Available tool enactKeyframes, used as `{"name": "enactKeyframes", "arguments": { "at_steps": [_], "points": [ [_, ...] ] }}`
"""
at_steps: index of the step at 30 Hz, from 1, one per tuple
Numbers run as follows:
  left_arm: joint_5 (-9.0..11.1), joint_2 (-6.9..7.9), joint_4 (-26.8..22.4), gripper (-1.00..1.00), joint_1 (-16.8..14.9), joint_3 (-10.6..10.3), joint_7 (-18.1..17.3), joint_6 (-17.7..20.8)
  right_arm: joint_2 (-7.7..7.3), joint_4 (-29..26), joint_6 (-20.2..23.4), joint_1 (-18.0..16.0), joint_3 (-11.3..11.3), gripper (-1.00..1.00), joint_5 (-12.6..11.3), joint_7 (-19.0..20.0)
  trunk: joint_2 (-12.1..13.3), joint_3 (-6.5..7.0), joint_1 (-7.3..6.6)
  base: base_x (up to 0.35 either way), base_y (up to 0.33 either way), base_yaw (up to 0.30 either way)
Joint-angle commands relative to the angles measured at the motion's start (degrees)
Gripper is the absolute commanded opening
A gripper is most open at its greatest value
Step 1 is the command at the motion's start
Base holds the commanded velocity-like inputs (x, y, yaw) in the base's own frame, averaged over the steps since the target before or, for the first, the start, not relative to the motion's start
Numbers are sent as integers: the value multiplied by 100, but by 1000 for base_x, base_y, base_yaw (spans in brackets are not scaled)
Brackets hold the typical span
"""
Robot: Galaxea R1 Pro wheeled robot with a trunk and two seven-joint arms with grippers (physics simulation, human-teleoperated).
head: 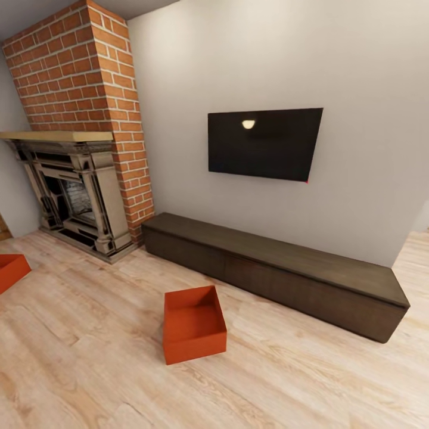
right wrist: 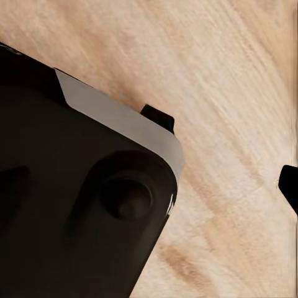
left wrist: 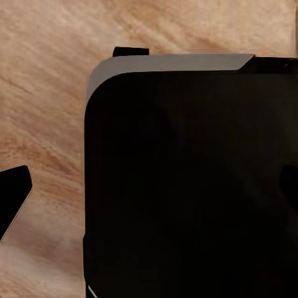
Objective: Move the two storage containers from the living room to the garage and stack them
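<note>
I am in the living room. One red-orange storage container (head: 195, 325) stands open-topped and empty on the light wood plank floor (head: 89, 369), in front of the long low dark-brown cabinet (head: 280, 268). The second storage container (head: 11, 269) is cut off by the head view's left edge, near the fireplace. In the left wrist view, the left gripper (left wrist: 72, 122) hangs open over bare wood beside the robot's black body (left wrist: 192, 186). The right gripper (right wrist: 223, 152) is likewise open, its dark fingertips (right wrist: 158, 117) apart with the robot's black body and planks between them.
A red brick chimney (head: 83, 71) rises over an ornate dark fireplace (head: 74, 196) at the back left. A black television (head: 263, 143) hangs on the white wall above the cabinet. An opening shows at the far right (head: 420, 238).
</note>
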Motion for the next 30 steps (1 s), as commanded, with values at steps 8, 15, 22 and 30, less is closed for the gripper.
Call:
{"name": "enactKeyframes", "arguments": {
  "at_steps": [8,15,22,30],
  "points": [
    [21,0,1,100,-2,7,-2,-15,0,-1,-13,0,50,100,-59,-9,-2,-5,3,322,0,28],
    [21,0,1,100,-2,9,-2,-15,-1,-1,-13,0,50,100,-56,-9,-2,-5,3,322,0,236],
    [21,0,1,100,-2,7,-2,-15,0,-1,-13,1,50,100,-58,-9,-2,-5,3,322,0,262],
    [21,0,1,100,-2,9,-2,-31,-10,-1,-13,1,52,100,-56,-9,-2,-5,3,322,0,111]
  ]
}}
